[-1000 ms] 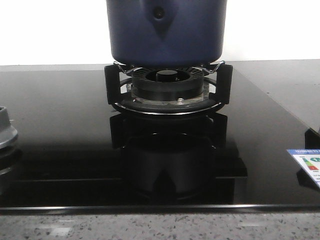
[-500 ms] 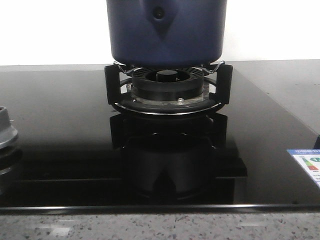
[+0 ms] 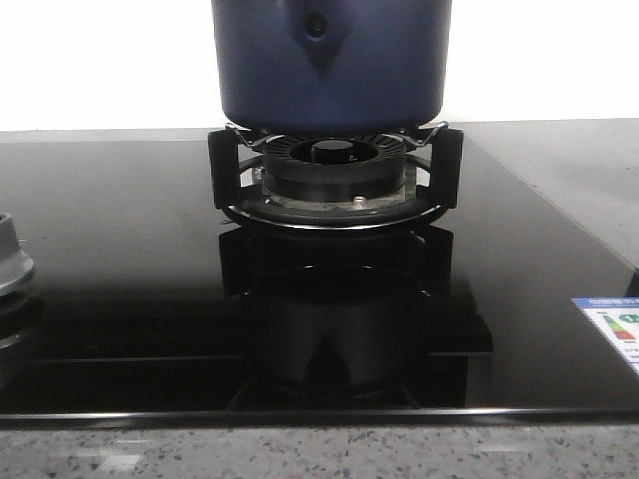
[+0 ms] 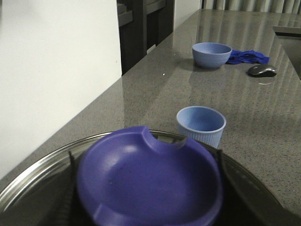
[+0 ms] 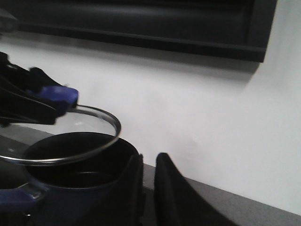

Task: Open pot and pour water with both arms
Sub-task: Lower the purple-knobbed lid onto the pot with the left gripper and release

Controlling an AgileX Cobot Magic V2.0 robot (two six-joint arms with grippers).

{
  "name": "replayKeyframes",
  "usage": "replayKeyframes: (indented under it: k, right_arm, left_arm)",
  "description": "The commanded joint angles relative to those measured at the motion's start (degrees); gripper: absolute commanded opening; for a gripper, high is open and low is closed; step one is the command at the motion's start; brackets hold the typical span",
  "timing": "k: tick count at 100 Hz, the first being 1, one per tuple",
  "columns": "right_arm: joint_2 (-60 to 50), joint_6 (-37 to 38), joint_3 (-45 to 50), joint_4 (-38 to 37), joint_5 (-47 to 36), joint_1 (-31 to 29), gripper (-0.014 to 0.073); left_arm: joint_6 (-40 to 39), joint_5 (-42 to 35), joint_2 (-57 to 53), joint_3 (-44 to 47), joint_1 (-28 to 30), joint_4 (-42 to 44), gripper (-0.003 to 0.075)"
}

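Observation:
The navy-blue pot (image 3: 329, 70) stands on the burner grate (image 3: 225, 170) at the back centre; no gripper shows in the front view. In the right wrist view the pot (image 5: 70, 193) is open. Its glass lid (image 5: 113, 123) hangs tilted above the mouth. My left gripper (image 5: 51, 96) is shut on the lid's blue knob (image 4: 150, 183), which fills the left wrist view over the lid's metal rim (image 4: 33, 176). My right gripper (image 5: 149, 165) is beside the pot's wall, its fingers narrowly apart and holding nothing.
The black glass hob (image 3: 120, 249) has a grey burner part (image 3: 10, 264) at the left and a label (image 3: 614, 324) at the right. Beyond the lid on the stone counter are a light blue cup (image 4: 201, 123), a blue bowl (image 4: 211, 54), a blue cloth (image 4: 247, 56) and a mouse (image 4: 262, 70).
The pot has stayed on the grate. The front view has shifted very slightly, so the grey burner part sits a little further left.

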Motion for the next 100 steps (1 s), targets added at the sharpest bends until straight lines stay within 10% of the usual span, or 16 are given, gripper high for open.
replayKeyframes:
  k: [1, 100]
  right_arm:
    - [-1.0, -0.1, -1.8, 0.0, -1.2, -0.3, -0.0066]
    - [-1.4, -0.1, -1.8, -0.1, -8.6, -0.3, -0.0066]
  left_arm:
    - [-0.1, 0.2, -1.1, -1.9, -0.4, -6.4, 0.0207]
    - [3.0, -6.7, 4.6, -1.9, -2.5, -9.7, 0.0207]
